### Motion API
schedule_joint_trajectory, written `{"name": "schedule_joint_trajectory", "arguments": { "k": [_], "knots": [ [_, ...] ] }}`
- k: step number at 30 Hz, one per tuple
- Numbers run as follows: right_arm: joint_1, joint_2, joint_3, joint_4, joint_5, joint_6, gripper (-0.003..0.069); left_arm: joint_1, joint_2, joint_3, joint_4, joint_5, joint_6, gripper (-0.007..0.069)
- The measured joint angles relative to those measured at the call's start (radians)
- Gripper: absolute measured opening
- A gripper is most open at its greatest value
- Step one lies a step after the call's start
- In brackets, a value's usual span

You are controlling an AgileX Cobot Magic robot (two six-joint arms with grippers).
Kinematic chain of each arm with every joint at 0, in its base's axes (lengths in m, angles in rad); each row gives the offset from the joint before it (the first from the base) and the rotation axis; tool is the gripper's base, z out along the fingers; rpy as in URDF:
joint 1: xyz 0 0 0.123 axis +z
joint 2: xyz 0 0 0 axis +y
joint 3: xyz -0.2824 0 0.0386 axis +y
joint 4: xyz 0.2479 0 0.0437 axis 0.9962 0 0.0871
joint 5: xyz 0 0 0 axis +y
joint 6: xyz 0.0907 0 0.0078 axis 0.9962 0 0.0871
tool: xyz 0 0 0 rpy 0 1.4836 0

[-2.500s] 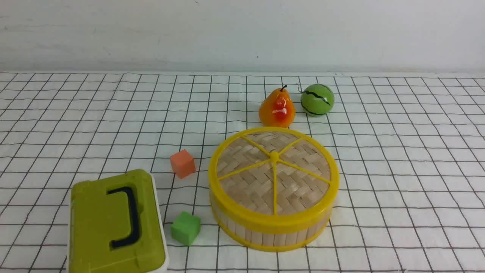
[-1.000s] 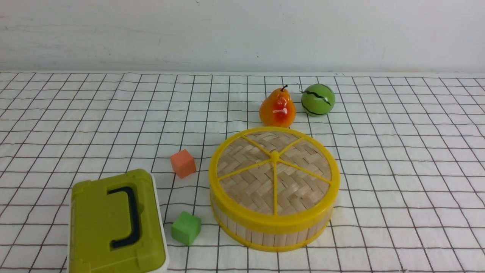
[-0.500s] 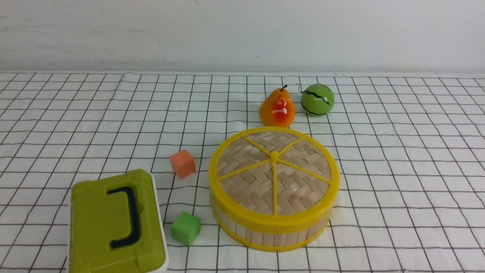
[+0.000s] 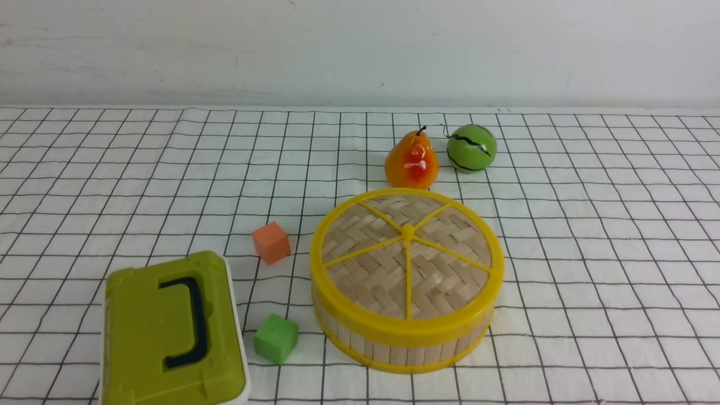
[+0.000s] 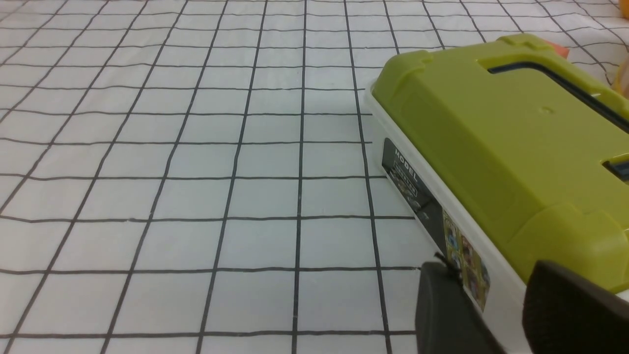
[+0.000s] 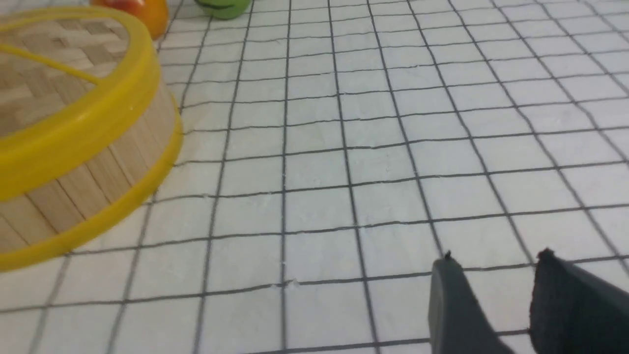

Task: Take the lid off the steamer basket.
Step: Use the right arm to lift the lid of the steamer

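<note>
The lid [image 4: 407, 253] is seated flat on the basket [image 4: 394, 344], its yellow rim flush with the basket's upper rim all round. The centre knob and five spokes are unobstructed. The basket is stood on the tabletop [image 4: 590, 253], slightly right of centre and towards the near edge.

A pear [image 4: 412, 160] is found just behind the basket, close to its far rim, with a green ball [image 4: 471, 148] just beside the pear on the right. An orange cube [image 4: 271, 242] and a green cube [image 4: 275, 338] are placed near the basket's left side, both clear of it. A closed olive box [image 4: 169, 337] is set at the near left corner, left of the cubes.

The left tool [image 5: 489, 275] is seen only in its wrist view, low beside the box's white side wall; its jaws are parted and nothing is gripped. The right tool [image 6: 496, 260] is held low over bare cloth on the basket's right, well apart from it, jaws likewise parted and empty.
</note>
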Motion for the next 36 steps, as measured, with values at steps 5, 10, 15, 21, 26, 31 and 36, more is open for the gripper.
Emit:
{"name": "schedule_joint_trajectory", "arguments": {
  "k": [5,10,15,21,26,31,36],
  "knots": [
    [0.000,0.000,0.001,0.352,0.017,0.172,0.0240,0.000,0.000,0.000,0.000,0.000,0.000,0.0239],
    [0.000,0.000,0.008,0.601,0.018,0.281,0.0240,0.000,0.000,0.000,0.000,0.000,0.000,0.0239],
    [0.000,0.000,0.008,0.604,-0.023,0.250,0.0240,0.000,0.000,0.000,0.000,0.000,0.000,0.0239],
    [0.000,0.000,0.006,0.589,-0.063,0.165,0.0240,0.000,0.000,0.000,0.000,0.000,0.000,0.0239],
    [0.000,0.049,-0.164,0.526,-0.008,-0.070,0.0172,0.000,0.000,0.000,0.000,0.000,0.000,0.0239],
    [0.000,0.254,-0.413,0.403,0.133,-0.253,0.0008,0.000,0.000,0.000,0.000,0.000,0.000,0.0239],
    [0.000,0.603,-0.776,0.295,0.438,-0.484,-0.0023,0.000,0.000,0.000,0.000,0.000,0.000,0.0239]
  ]
}}
